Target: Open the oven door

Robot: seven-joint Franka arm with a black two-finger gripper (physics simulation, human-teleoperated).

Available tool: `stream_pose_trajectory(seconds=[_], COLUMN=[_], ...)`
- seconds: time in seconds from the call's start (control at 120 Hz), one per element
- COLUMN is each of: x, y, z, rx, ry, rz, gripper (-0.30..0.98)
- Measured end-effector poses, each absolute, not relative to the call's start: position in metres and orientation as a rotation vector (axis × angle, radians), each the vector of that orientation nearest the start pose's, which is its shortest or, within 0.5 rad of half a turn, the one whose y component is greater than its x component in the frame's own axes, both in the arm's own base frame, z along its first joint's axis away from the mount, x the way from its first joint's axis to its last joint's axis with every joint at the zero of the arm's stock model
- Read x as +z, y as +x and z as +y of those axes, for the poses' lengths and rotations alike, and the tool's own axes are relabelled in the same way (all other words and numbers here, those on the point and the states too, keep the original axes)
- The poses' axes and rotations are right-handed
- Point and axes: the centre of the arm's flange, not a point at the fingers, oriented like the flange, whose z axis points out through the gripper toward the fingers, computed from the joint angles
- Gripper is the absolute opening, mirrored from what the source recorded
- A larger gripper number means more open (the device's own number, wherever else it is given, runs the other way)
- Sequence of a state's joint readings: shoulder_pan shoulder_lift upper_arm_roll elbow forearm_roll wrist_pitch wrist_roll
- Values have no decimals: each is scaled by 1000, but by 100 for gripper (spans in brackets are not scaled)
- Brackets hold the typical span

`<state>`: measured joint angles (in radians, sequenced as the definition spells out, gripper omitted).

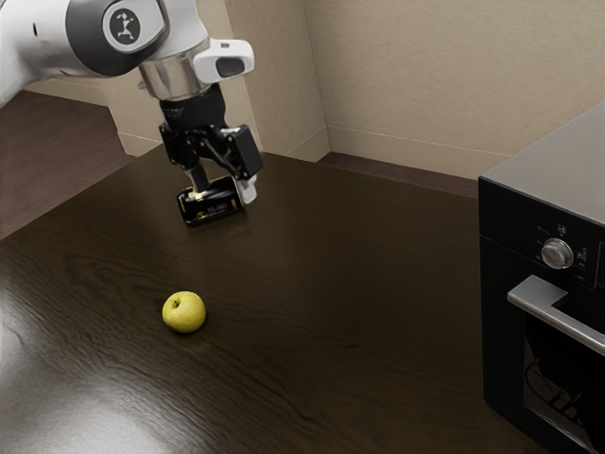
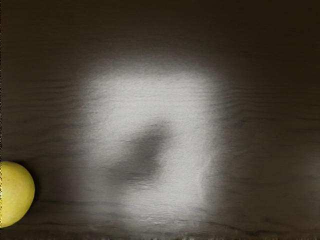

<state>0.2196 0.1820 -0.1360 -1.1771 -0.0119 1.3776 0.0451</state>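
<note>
Well apart from the oven [image 1: 520,257], the jaws stand closed on the black can, holding it up; swinging across too low could drag the can [image 1: 217,202] or knock the apple [image 1: 184,313].

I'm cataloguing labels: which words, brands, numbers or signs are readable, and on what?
No words or numbers can be read.
Black can with gold print: too small.
Black oven, around silver knob: too small.
White robot arm, black joint cover: white emblem, no readable letters.

White arm [image 1: 181,26] — dark logoed cap [image 1: 99,49], silvery wrist [image 1: 174,78], black pincer [image 1: 223,187].
</note>
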Motion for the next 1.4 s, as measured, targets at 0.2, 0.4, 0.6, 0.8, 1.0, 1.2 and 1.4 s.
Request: stream_pose_trajectory(seconds=[0.2, 0.4, 0.6, 0.8, 1.0, 1.2, 1.4], x=[772, 870, 825, 780, 755, 725, 710], y=[545, 353, 322, 320, 359, 402, 420], z=[49, -304, -383, -429, -437, -441, -447], rx=[-300, -651, -576, -562, -607, -600, -595], ry=[-3132, -2575, -2113, -1757, -1566, -1447, -1359], rz=[20, 1666, 2185, 2430, 2493, 2505, 2515], gripper=[69, 68, 68, 68, 68, 69, 69])
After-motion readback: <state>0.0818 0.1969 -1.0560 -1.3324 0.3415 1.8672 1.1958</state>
